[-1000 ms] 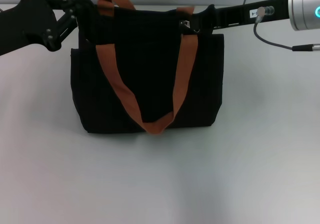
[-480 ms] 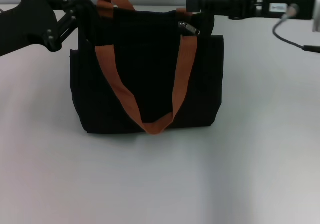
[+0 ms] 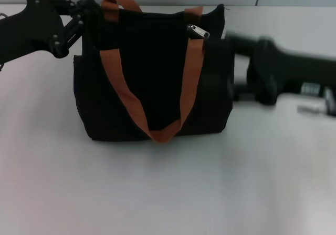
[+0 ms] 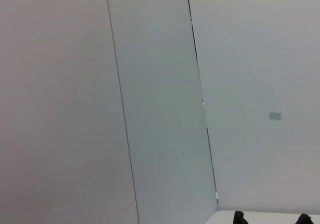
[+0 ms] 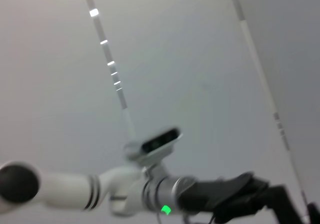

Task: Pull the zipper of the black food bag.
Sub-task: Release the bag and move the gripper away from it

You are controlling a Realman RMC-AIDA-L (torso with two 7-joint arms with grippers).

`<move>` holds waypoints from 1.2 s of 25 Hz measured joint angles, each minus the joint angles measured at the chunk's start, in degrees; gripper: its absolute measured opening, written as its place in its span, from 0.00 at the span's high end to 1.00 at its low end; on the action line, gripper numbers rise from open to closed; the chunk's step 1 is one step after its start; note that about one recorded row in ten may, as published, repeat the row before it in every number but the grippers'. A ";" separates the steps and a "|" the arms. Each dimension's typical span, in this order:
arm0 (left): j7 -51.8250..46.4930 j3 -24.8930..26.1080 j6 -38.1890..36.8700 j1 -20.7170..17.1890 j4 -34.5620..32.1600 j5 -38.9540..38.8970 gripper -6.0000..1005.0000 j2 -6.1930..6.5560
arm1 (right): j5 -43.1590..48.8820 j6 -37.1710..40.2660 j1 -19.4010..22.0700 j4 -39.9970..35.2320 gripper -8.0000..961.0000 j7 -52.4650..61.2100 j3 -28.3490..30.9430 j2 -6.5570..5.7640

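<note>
The black food bag stands upright on the white table, its orange-brown straps hanging down the front. The silver zipper pull lies at the top edge, right of the middle, with nothing holding it. My left gripper is at the bag's top left corner and looks shut on the fabric there. My right gripper is blurred, beside the bag's right side and away from the zipper. The right wrist view shows only the wall and my left arm farther off.
The white table stretches in front of the bag and to both sides. A wall of grey panels stands behind. My right arm crosses the table's right side.
My right gripper has left the zipper pull at the bag's top and swung up and out to the bag's right side. The left gripper has shifted slightly. The bag has stayed in place.
</note>
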State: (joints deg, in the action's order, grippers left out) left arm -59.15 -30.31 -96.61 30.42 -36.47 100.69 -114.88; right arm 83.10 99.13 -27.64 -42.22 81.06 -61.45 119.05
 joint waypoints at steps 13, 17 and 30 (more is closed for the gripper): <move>-1.82 -0.16 0.10 -0.59 0.00 0.16 0.91 -0.01 | 10.21 1.15 4.45 15.60 0.13 -30.60 0.37 -0.39; -2.41 -0.25 0.35 -0.72 0.00 0.19 0.91 0.00 | 10.24 1.06 5.48 15.85 0.13 -31.67 0.41 -0.29; -4.13 -0.26 0.04 -1.90 -0.02 0.12 0.91 -0.07 | 10.23 0.64 5.24 16.07 0.13 -31.23 0.45 -0.33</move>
State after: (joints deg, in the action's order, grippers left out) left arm -63.28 -30.57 -96.57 28.52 -36.49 100.81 -114.95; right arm 93.34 99.78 -22.40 -26.14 49.82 -60.99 118.71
